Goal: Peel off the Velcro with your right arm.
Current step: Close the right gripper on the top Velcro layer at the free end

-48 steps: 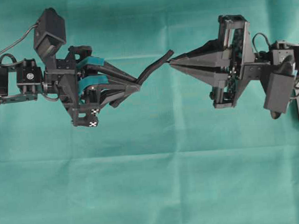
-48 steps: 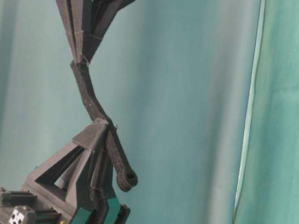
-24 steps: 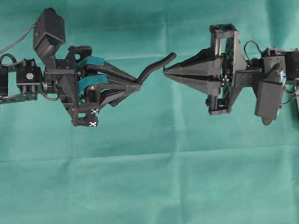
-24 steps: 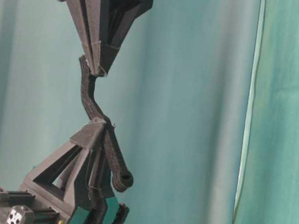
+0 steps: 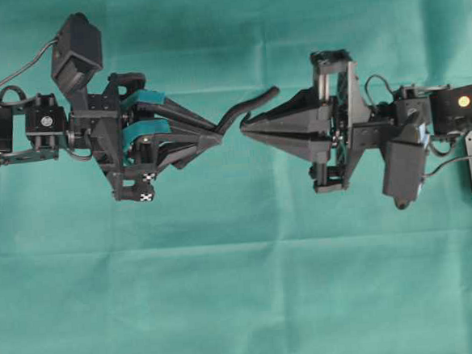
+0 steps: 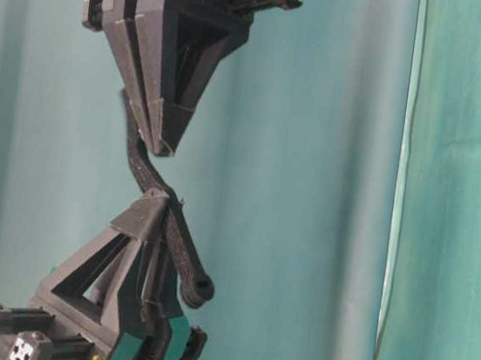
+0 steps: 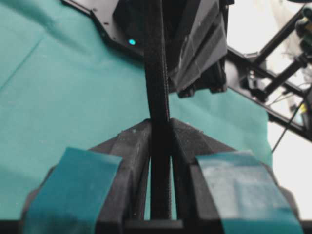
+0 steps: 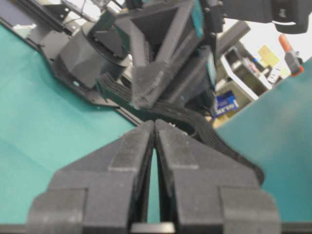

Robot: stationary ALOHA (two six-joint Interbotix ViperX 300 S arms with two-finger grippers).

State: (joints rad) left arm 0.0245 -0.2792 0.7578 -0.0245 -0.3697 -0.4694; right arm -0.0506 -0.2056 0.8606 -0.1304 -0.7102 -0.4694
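The thin black two-layer Velcro strap is held above the green cloth-covered desk, near the middle of its far half. The left gripper with teal-taped black fingers has its jaws clamped on the strap; the left wrist view shows the strap pinched between the two fingertips and running straight out beyond them. One free layer curves away from that grip, its rounded end pointing toward the desk's right edge. The right arm's gripper with plain dark-grey pointed fingers has its jaws pressed together in the right wrist view, where the strap passes just beyond the tips. In the table-level view these tips sit just beside the strap; contact cannot be told.
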